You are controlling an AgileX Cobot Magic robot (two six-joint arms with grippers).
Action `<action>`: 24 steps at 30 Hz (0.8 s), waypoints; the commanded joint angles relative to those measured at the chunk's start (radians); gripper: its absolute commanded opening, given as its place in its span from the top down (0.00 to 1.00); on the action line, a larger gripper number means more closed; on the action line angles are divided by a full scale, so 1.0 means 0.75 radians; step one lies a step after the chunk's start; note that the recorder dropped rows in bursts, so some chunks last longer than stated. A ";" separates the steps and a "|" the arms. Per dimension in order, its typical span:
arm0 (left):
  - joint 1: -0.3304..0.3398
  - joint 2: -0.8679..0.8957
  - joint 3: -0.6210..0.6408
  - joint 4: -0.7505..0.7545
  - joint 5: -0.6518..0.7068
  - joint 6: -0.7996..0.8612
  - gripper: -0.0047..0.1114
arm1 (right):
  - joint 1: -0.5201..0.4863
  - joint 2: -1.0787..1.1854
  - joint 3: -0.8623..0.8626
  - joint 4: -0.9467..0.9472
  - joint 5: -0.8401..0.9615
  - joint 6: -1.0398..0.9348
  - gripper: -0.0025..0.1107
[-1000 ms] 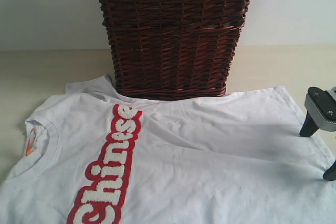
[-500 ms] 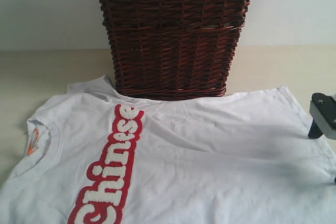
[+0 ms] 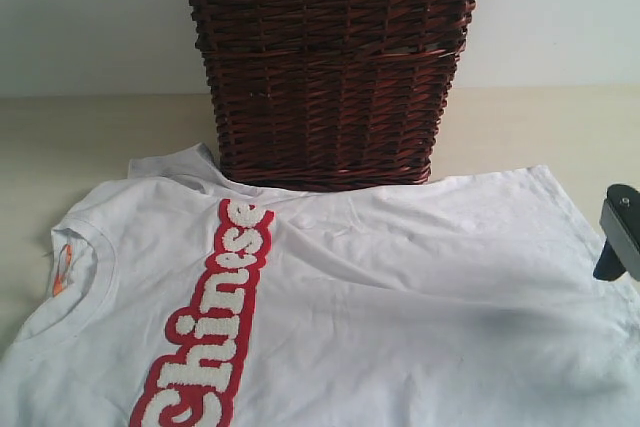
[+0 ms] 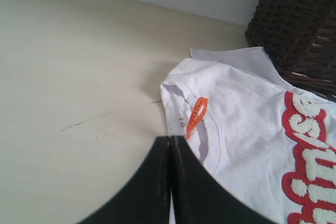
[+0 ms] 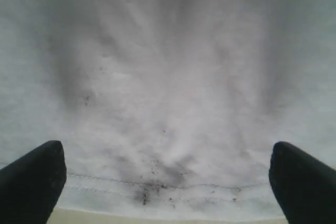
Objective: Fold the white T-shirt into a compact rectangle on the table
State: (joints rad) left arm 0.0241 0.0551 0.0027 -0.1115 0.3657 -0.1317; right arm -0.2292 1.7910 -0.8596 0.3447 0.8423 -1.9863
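Observation:
The white T-shirt [image 3: 380, 297] lies spread flat on the table [image 3: 90, 137], its red-outlined "Chinese" lettering [image 3: 215, 317] running down the chest. Its collar with the orange tag [image 4: 196, 115] is at the left. My left gripper [image 4: 170, 141] is shut with nothing in it, its tip just short of the collar edge; it is outside the exterior view. My right gripper [image 5: 168, 182] is open and hovers over the shirt's bottom hem [image 5: 157, 188], which carries dark smudges. In the exterior view only part of the right gripper [image 3: 615, 247] shows at the right edge.
A dark wicker basket [image 3: 330, 67] with a lace-trimmed liner stands behind the shirt, touching its far edge. Bare table [image 4: 79, 77] stretches left of the collar. A pale wall [image 3: 90, 17] rises behind.
My right gripper has slid right, nearly out of the exterior view, and a shadow now falls on the shirt's lower right. The shirt shifted slightly.

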 commanded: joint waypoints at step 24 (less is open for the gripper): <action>-0.006 0.007 -0.004 -0.003 -0.009 0.000 0.96 | -0.040 0.131 0.098 -0.080 -0.219 -0.025 0.06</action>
State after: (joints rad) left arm 0.0241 0.0551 0.0027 -0.1115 0.3657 -0.1317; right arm -0.2558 1.8410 -0.8066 0.3559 0.7210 -1.9991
